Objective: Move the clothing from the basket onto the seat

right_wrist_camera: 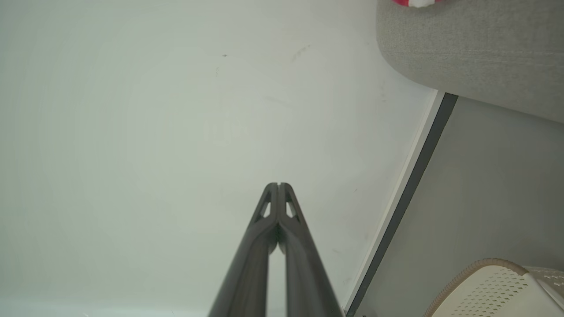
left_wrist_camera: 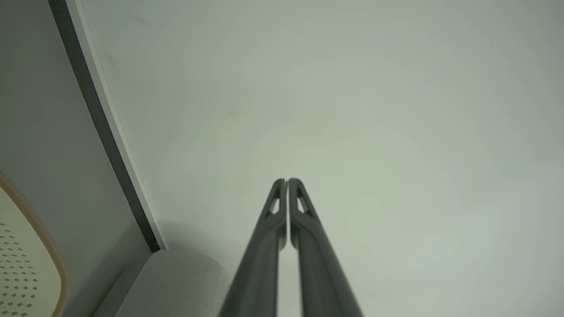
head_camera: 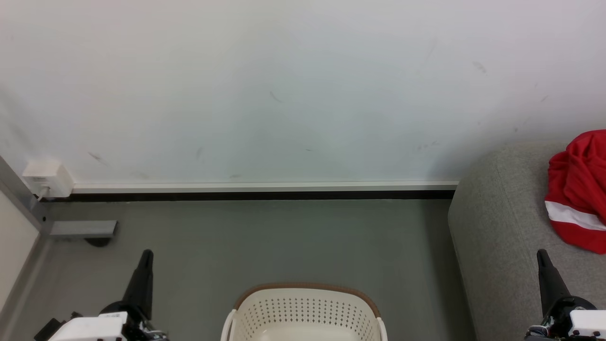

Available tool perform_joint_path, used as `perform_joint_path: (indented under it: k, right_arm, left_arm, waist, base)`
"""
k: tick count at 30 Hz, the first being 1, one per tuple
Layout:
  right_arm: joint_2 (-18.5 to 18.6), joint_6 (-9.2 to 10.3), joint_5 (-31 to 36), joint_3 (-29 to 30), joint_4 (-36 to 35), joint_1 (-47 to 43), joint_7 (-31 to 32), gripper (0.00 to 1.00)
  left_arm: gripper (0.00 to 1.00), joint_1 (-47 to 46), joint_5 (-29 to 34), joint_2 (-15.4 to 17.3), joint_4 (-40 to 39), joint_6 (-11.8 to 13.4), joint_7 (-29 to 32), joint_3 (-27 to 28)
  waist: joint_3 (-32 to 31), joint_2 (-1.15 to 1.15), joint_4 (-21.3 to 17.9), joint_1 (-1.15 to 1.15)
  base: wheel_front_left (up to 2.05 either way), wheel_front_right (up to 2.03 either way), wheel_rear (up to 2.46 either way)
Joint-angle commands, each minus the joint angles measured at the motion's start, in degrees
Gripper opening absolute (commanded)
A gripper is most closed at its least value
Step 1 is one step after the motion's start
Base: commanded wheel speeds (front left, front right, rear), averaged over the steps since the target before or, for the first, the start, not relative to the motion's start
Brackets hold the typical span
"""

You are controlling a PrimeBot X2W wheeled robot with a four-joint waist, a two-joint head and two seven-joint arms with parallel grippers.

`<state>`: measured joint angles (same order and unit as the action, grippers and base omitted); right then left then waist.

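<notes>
Already the clothing (head_camera: 578,189) lies bunched on the seat (head_camera: 497,227), at the far right of the head view. Its red folds and one white band are crumpled into a heap with no clear long axis. It sits up and to the right of the right gripper (head_camera: 542,259), which is much the nearer of the two. The left gripper (head_camera: 146,259) hangs well apart, beyond the basket (head_camera: 305,308). Both grippers point up that view with fingers pressed together, holding nothing. The basket stands on the floor (head_camera: 284,237) between them, near the seat's rounded end, and the part of its inside that shows is bare. On that showing the transfer looks done, and no further reach seems called for.
</notes>
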<state>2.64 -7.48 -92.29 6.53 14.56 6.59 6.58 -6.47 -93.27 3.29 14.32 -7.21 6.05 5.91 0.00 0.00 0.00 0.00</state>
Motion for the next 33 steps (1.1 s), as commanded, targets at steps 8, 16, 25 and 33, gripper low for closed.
perform_joint_path:
  k: [8, 16, 25, 33]
  right_arm:
    - [0.45, -0.02, -0.08, 0.23, -0.27, 0.38, 0.24, 0.00]
    - [0.45, -0.02, -0.09, 0.23, -0.27, 0.38, 0.24, 0.00]
    - [0.45, -0.02, -0.09, 0.23, -0.27, 0.38, 0.24, 0.00]
    - [0.45, -0.02, -0.09, 0.23, -0.27, 0.38, 0.23, 0.00]
  left_arm:
    - [0.00, -0.38, 0.73, 0.09, -0.09, -0.33, 0.24, 0.28]
    - [0.00, -0.38, 0.76, 0.07, -0.08, -0.34, 0.27, 0.31]
    - [0.00, -0.39, 0.80, 0.05, -0.08, -0.34, 0.27, 0.34]
    - [0.00, -0.39, 0.79, 0.04, -0.07, -0.34, 0.31, 0.36]
  waist:
    - [0.00, 0.00, 0.00, 0.00]
    - [0.00, 0.00, 0.00, 0.00]
    - [0.00, 0.00, 0.00, 0.00]
    - [0.00, 0.00, 0.00, 0.00]
  base:
    - [0.00, 0.00, 0.00]
    - [0.00, 0.00, 0.00]
    - [0.00, 0.00, 0.00]
    - [0.00, 0.00, 0.00]
